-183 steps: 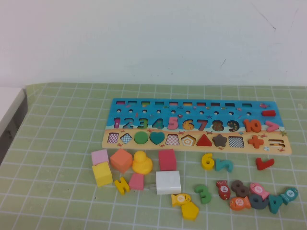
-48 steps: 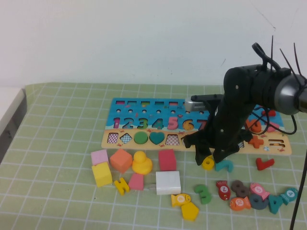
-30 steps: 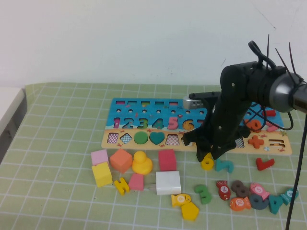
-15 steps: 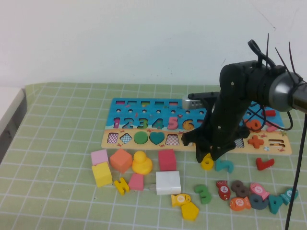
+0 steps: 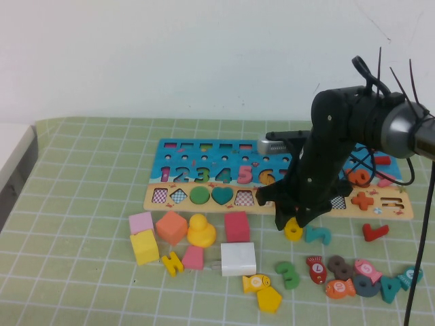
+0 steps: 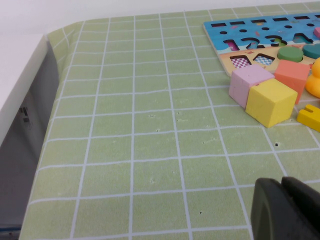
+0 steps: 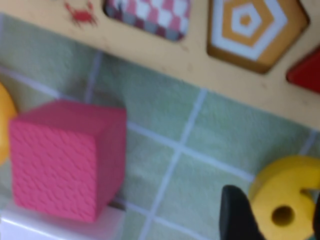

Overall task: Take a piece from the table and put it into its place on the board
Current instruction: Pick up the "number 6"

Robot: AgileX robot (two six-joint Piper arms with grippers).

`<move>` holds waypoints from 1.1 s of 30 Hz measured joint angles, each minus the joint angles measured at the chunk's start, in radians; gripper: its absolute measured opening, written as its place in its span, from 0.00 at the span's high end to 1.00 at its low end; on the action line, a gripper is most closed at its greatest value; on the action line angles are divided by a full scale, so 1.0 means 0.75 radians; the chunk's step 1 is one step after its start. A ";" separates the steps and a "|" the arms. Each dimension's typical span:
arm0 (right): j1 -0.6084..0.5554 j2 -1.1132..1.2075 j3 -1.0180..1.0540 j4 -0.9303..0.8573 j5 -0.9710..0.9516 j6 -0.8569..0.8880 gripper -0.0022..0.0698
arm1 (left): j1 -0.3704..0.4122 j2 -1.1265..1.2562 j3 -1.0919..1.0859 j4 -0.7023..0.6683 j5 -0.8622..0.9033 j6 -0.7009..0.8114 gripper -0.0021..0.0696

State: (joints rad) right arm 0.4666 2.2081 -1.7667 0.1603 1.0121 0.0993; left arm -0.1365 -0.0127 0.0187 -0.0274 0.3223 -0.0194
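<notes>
Nearest me, loose pieces lie scattered over the green checked table cloth (image 5: 81, 285): a yellow cube (image 5: 145, 246), a white block (image 5: 238, 258), a green 3 (image 5: 289, 274) and some painted fish (image 5: 316, 268).

Just beyond them the yellow 6 (image 5: 293, 229) lies flat on the cloth, close in front of the board's near edge, with a teal 2 (image 5: 317, 235) just beside it. The right gripper (image 5: 292, 219) is down right over the 6. The right wrist view shows one dark finger (image 7: 240, 215) against the 6's (image 7: 285, 200) side and another at the picture's edge beyond it, so the fingers are spread about the piece; whether they already pinch it I cannot tell. A pink cube (image 7: 67, 157) sits near.

The black right arm bends steeply down from the right, crossing over the board (image 5: 204, 173).

The left gripper (image 6: 287, 210) hovers well above bare cloth well to the left, fingers closed together, holding nothing.

Behind stands a plain white wall (image 5: 170, 61).
</notes>
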 joint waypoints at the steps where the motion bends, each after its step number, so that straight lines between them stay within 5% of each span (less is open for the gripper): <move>1: 0.000 0.000 0.000 0.001 -0.013 0.000 0.53 | 0.000 0.000 0.000 0.000 0.000 0.000 0.97; 33: 0.000 0.040 -0.006 -0.002 0.038 0.000 0.53 | 0.000 0.000 0.000 0.000 0.000 0.000 0.97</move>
State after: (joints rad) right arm 0.4666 2.2381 -1.7709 0.1588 1.0405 0.0993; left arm -0.1365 -0.0127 0.0187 -0.0274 0.3223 -0.0194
